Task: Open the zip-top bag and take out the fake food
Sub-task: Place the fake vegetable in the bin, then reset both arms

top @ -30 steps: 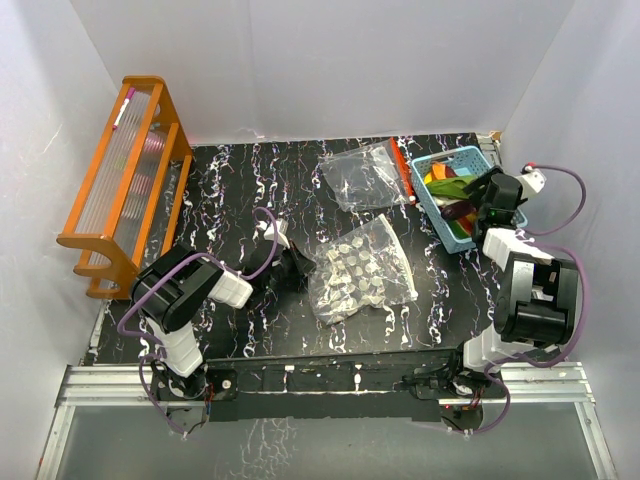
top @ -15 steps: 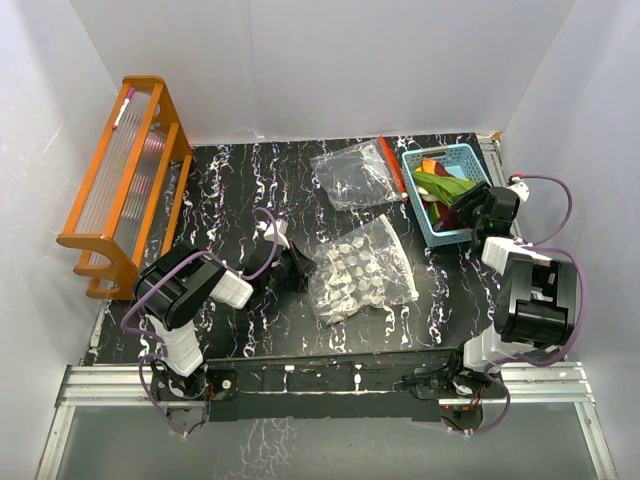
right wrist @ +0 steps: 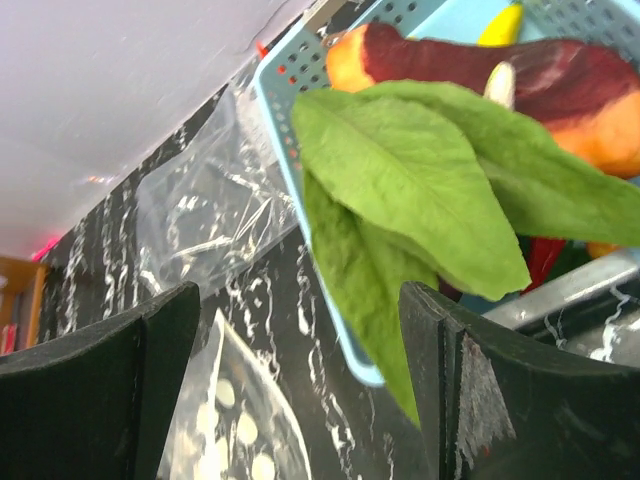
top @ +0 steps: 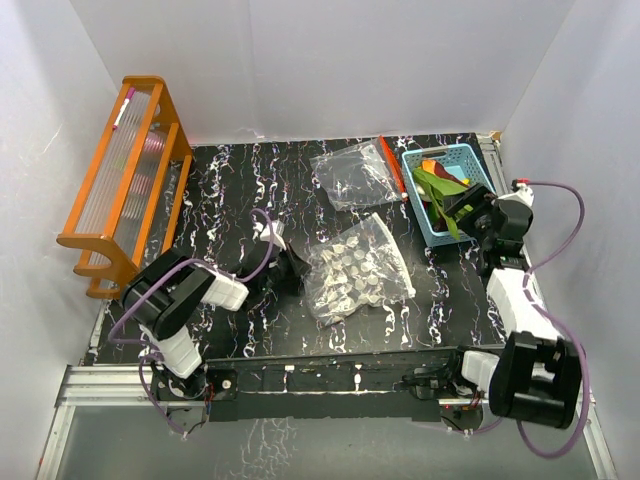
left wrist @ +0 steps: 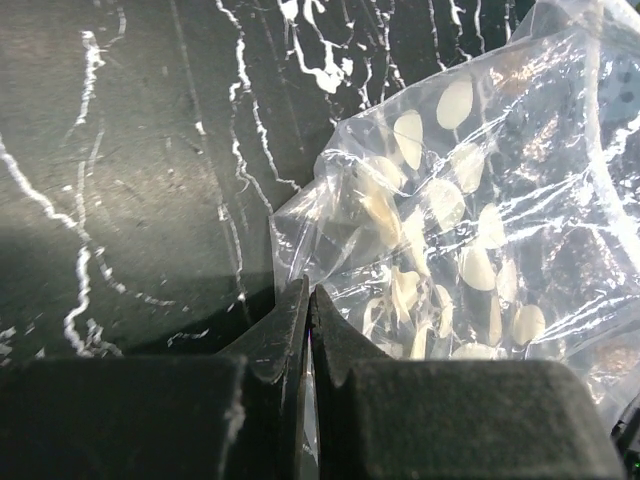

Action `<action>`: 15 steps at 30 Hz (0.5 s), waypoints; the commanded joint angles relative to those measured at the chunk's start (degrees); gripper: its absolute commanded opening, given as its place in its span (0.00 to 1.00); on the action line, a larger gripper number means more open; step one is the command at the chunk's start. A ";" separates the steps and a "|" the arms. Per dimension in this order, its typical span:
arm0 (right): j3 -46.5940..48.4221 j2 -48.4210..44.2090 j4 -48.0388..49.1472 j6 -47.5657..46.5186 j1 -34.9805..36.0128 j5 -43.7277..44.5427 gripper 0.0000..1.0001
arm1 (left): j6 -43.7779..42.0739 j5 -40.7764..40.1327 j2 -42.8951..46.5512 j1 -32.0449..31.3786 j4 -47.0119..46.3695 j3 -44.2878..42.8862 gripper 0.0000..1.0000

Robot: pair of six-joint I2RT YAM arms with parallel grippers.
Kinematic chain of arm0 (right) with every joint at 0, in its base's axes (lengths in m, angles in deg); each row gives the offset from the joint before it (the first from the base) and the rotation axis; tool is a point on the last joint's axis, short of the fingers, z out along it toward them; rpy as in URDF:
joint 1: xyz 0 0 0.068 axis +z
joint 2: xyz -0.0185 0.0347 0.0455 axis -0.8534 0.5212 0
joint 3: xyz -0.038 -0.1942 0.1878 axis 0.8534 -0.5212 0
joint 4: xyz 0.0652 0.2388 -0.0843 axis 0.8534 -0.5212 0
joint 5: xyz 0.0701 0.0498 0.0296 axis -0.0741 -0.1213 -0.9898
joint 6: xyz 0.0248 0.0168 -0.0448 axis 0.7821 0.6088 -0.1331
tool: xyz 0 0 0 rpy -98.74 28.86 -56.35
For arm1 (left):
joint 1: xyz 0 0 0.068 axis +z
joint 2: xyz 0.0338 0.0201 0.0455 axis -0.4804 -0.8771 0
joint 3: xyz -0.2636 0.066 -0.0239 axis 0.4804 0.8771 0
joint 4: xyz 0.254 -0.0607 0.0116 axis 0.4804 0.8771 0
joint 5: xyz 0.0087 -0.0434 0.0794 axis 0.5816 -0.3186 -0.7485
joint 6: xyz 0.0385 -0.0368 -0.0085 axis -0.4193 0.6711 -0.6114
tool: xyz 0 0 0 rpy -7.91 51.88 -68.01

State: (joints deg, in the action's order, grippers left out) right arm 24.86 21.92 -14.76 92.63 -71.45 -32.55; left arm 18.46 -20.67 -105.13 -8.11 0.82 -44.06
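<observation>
Left gripper (left wrist: 311, 296): you see both fingers pressed together, with the tips at the corner of a clear bag of pale oval pieces (left wrist: 450, 230). Whether film lies between them cannot be told.

Right gripper (right wrist: 300, 390): the fingers stand wide apart and hold nothing, over the light-blue basket (right wrist: 290, 70).

Basket contents:
- Green leafy pieces (right wrist: 400, 170) hang over the rim into the gap between the right fingers. You cannot judge whether they touch a finger.
- An orange piece (right wrist: 470, 55) with dark red skin lies behind the leaves.
- A yellow banana (right wrist: 505, 20) shows at the far edge.
- A red chilli pepper (right wrist: 540, 265) lies under the leaves.

The zip-top bag (top: 352, 172), clear with a red closure strip, lies on the table (top: 230, 190) just beside the basket.
</observation>
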 commanded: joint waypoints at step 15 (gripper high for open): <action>-9.07 -3.31 -0.21 0.33 8.00 -9.49 0.82 | -11.39 -2.77 16.28 -5.15 28.06 -14.39 0.90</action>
State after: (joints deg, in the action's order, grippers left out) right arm 14.74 16.72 -17.57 93.05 -67.71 -41.36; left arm 10.81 -24.34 -86.29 -9.48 23.09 -54.88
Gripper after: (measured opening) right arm 0.826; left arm 0.873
